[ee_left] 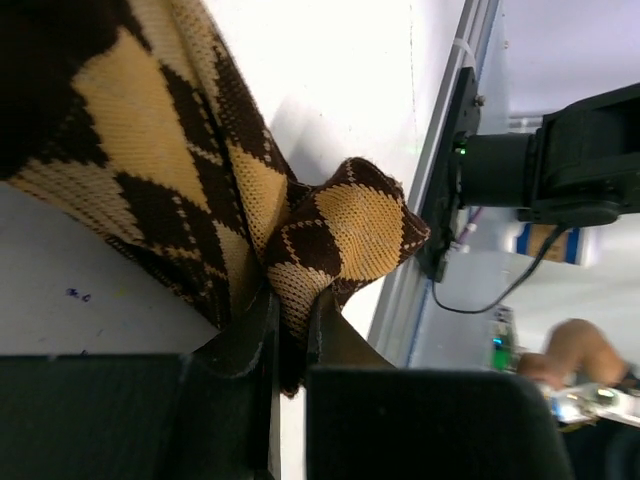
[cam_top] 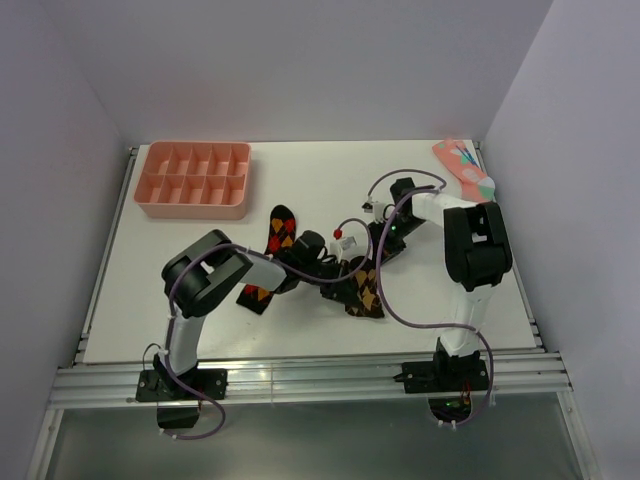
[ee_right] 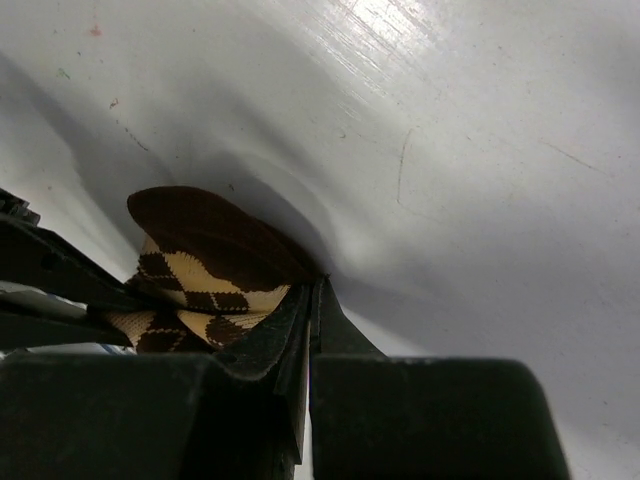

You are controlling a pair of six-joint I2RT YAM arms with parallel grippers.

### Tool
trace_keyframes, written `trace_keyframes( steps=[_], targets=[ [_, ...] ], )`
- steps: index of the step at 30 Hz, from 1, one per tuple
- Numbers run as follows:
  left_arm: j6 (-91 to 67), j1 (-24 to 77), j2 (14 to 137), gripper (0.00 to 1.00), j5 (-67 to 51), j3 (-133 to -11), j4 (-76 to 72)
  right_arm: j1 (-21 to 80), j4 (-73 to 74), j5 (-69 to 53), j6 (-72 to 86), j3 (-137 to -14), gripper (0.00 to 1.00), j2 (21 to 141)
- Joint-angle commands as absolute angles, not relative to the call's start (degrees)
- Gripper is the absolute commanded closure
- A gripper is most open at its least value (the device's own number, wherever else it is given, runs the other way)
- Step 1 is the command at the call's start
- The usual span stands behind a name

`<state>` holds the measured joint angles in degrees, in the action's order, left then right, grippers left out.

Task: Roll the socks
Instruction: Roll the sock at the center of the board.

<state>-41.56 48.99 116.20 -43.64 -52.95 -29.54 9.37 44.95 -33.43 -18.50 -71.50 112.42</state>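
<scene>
The tan-and-orange argyle sock [cam_top: 366, 292] lies bunched at the table's middle front. My left gripper [cam_top: 340, 272] is shut on a fold of it; in the left wrist view the fabric [ee_left: 150, 120] is pinched between the jaws [ee_left: 292, 300]. My right gripper [cam_top: 383, 250] is at the sock's far end. In the right wrist view its jaws [ee_right: 313, 285] are shut, and the sock's dark end [ee_right: 215, 275] runs into their tips, just above the table. The red-and-orange argyle sock [cam_top: 282, 228] lies flat to the left, partly under my left arm.
A pink compartment tray [cam_top: 195, 180] stands at the back left. A pink sock with teal and white marks [cam_top: 465, 168] lies in the back right corner. White walls close three sides, and a metal rail [cam_top: 300, 375] runs along the front edge.
</scene>
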Motion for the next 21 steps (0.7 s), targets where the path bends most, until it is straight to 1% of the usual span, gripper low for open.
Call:
trace_keyframes(
  steps=[1,11,18,21],
  targets=[
    [-44.0,48.5,120.7,1.0,-50.3,-51.9,-12.1,7.8,35.7,-28.2,-21.3,-71.3,1.0,109.5],
    [-41.3,47.4,125.0,1.0,-49.7,-59.6,7.0,7.7,35.4,-30.1,-23.5,-69.4,1.0,106.9],
    [-43.5,47.4,127.3,1.0,-48.4,-64.2,15.2,7.7,34.7,-31.9,-24.7,-67.9,0.92,104.9],
    [-43.2,47.4,128.8,1.0,-46.8,-66.3,19.0,7.7,34.2,-32.0,-25.4,-67.0,0.83,103.3]
  ],
)
